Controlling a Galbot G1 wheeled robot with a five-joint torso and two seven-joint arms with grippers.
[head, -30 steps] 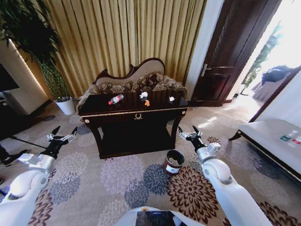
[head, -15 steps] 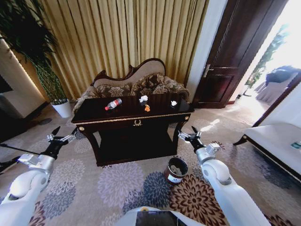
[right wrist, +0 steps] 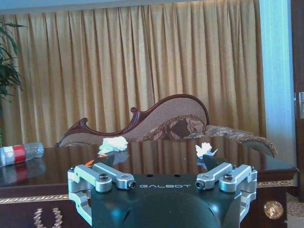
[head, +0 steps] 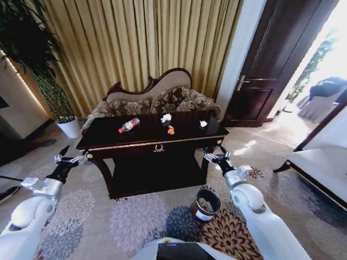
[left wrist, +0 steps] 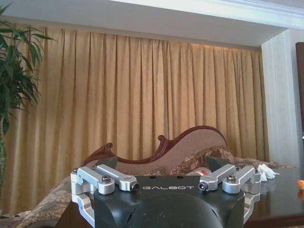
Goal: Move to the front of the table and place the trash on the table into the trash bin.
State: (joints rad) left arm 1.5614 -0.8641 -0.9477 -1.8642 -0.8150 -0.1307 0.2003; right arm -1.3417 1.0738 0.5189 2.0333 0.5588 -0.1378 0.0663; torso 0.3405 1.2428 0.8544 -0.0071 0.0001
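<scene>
The dark glossy table (head: pixel 108 142) with gold trim stands straight ahead. On its top lie the trash pieces: a clear bottle (head: pixel 129 125) with a red cap, crumpled white paper (head: pixel 166 117), a small orange scrap (head: pixel 171 130) and a small white piece (head: pixel 203 124). The right wrist view shows the bottle (right wrist: pixel 19 153), paper (right wrist: pixel 113 144) and white piece (right wrist: pixel 205 149) on the tabletop (right wrist: pixel 161 154). The round brown trash bin (head: pixel 206 205) sits on the carpet by the table's right front leg. My left gripper (head: pixel 73 156) is open near the left corner. My right gripper (head: pixel 214 156) is open near the right corner, above the bin.
A carved sofa (head: pixel 157 97) stands behind the table, before gold curtains. A plant in a white pot (head: pixel 69 128) is at the back left. A dark door (head: pixel 265 81) is at the right, and a pale bench (head: pixel 325 170) lies along the right edge.
The whole view has shifted: the camera has come closer to the table, which now looms larger, and the bin sits lower in view. Both arms keep the same pose, grippers open.
</scene>
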